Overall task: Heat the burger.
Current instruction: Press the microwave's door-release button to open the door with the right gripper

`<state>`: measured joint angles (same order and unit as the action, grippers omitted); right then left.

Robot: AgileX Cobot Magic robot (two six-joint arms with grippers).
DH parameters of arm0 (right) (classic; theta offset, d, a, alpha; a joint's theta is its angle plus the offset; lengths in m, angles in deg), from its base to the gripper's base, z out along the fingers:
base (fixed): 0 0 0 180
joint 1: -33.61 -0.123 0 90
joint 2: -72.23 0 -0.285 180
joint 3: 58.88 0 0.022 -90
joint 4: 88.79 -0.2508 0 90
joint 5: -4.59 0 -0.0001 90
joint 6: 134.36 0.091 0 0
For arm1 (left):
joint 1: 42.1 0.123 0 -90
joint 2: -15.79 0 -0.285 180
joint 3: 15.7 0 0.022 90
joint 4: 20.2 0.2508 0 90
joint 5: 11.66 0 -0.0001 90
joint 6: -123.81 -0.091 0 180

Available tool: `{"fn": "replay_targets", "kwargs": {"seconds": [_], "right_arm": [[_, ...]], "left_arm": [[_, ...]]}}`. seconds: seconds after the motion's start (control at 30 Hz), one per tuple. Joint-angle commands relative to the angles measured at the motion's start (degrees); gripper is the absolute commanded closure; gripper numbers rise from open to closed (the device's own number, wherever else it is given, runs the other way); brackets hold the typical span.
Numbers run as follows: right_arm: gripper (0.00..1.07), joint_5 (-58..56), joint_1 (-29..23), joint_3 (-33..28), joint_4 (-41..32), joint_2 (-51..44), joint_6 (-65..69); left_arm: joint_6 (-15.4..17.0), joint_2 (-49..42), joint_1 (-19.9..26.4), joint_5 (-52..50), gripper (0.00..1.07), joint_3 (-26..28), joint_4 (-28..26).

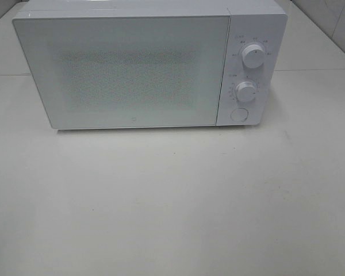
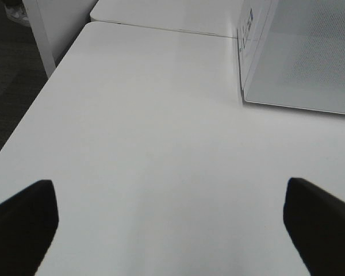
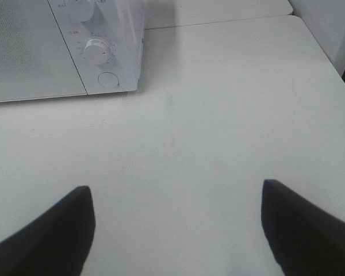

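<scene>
A white microwave (image 1: 132, 69) stands at the back of the white table (image 1: 172, 201), its door shut. It has two round knobs (image 1: 253, 55) and a round button (image 1: 238, 114) on its right panel. The burger is not in view. My left gripper (image 2: 169, 221) is open and empty over bare table, left of the microwave's corner (image 2: 299, 57). My right gripper (image 3: 178, 230) is open and empty over bare table, in front of the microwave's control panel (image 3: 100, 52). Neither gripper shows in the exterior high view.
The table's left edge (image 2: 40, 103) drops to a dark floor. A second table (image 2: 167, 14) adjoins behind. The table's right edge (image 3: 325, 54) is close to a white wall.
</scene>
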<state>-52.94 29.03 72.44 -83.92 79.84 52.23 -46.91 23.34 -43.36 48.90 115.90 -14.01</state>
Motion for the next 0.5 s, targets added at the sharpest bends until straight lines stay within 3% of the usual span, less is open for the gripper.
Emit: {"fn": "replay_targets", "kwargs": {"seconds": [0.03,0.5], "right_arm": [[0.31,0.1,0.4,0.1,-0.2,-1.7,0.2],[0.31,0.2,0.4,0.1,-0.1,-1.7,0.1]], "left_arm": [[0.2,-1.2,-0.4,-0.7,0.06,0.0,-0.2],[0.2,-1.2,-0.4,-0.7,0.06,0.0,-0.2]]}}
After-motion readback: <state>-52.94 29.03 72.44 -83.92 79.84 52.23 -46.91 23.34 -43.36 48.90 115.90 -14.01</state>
